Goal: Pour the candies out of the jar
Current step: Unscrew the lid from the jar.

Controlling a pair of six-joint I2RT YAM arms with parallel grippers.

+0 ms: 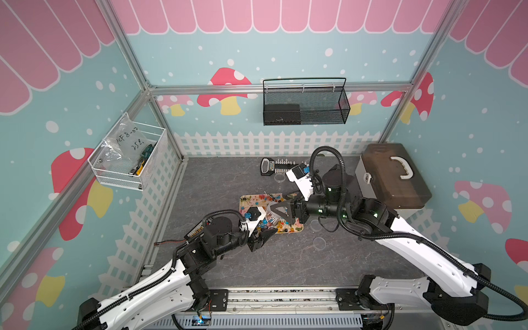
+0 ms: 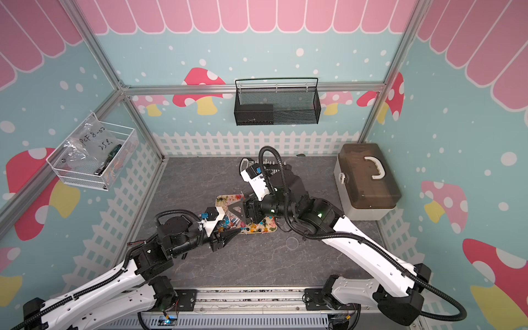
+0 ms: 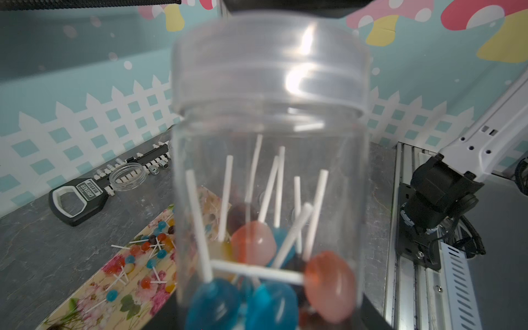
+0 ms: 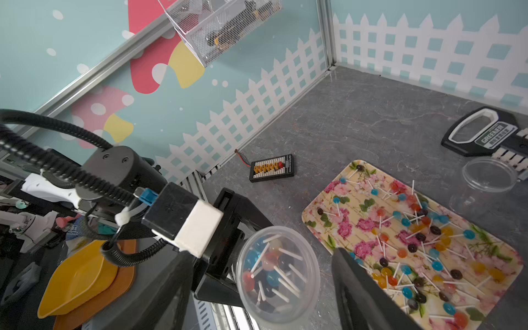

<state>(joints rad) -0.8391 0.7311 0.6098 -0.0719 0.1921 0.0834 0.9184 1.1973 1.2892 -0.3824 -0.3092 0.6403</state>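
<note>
Clear plastic jar [image 3: 268, 171], clamped upright in the left gripper [image 1: 264, 235] above the near edge of the tray [image 4: 314, 211], holds a batch of candies [image 3: 253, 243] under what looks a fitted lid [image 3: 268, 63], while the right gripper [image 4: 263, 254] straddles that lid, jaws apart; dozens already litter the tray.
</note>
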